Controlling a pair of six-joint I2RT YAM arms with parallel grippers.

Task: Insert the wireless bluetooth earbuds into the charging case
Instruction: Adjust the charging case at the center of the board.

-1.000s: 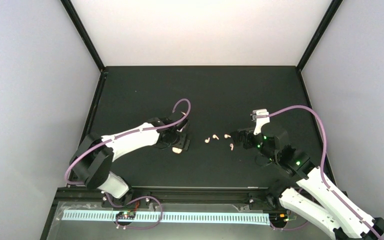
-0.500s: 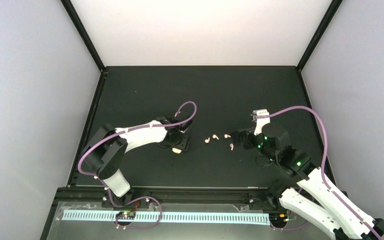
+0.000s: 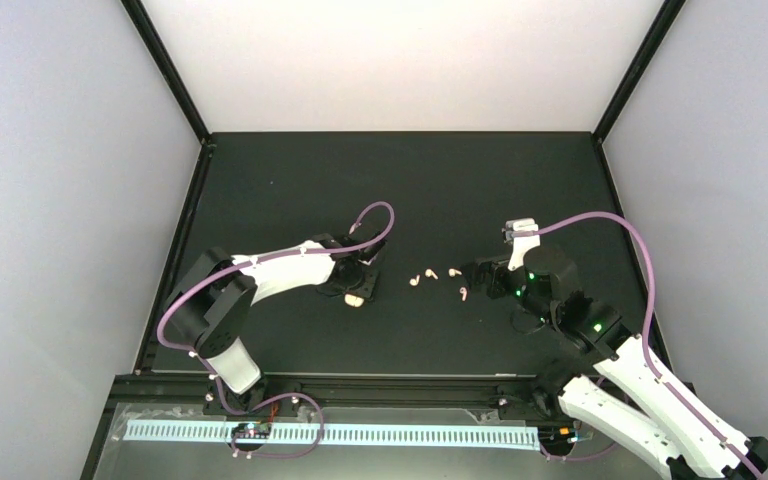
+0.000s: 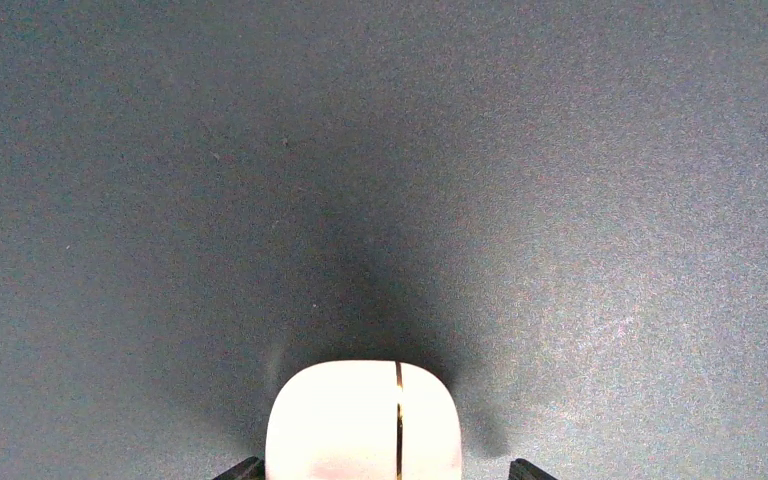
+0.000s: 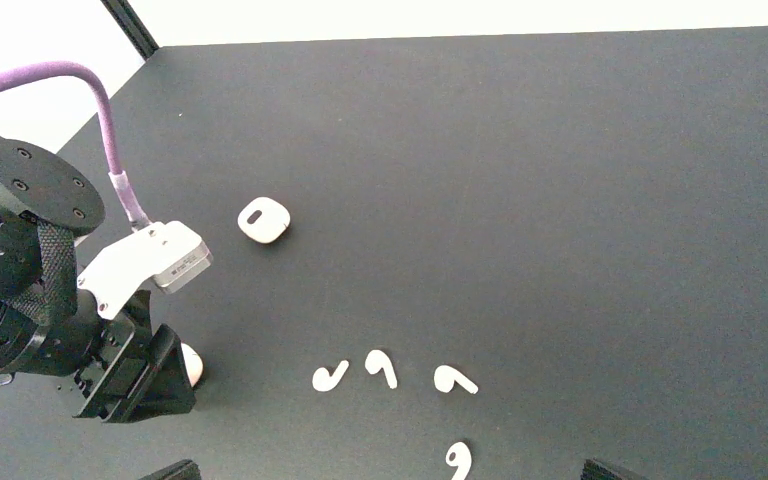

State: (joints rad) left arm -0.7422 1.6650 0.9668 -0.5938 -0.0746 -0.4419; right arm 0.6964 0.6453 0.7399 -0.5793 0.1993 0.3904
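Dark matte surface (image 3: 290,180) shows in every view. The left pincer (image 4: 384,472) sits low over the closed charging case (image 4: 363,420), its jaws straddling the case with a gap showing on one side, so it is not yet clenched. Closing off-centre on that smooth, rounded shell could squirt it out sideways or spin it. Four earbuds (image 5: 382,367) lie loose just ahead of the right pincer (image 5: 392,470), which gapes wide and empty; a careless sweep there could scatter them.
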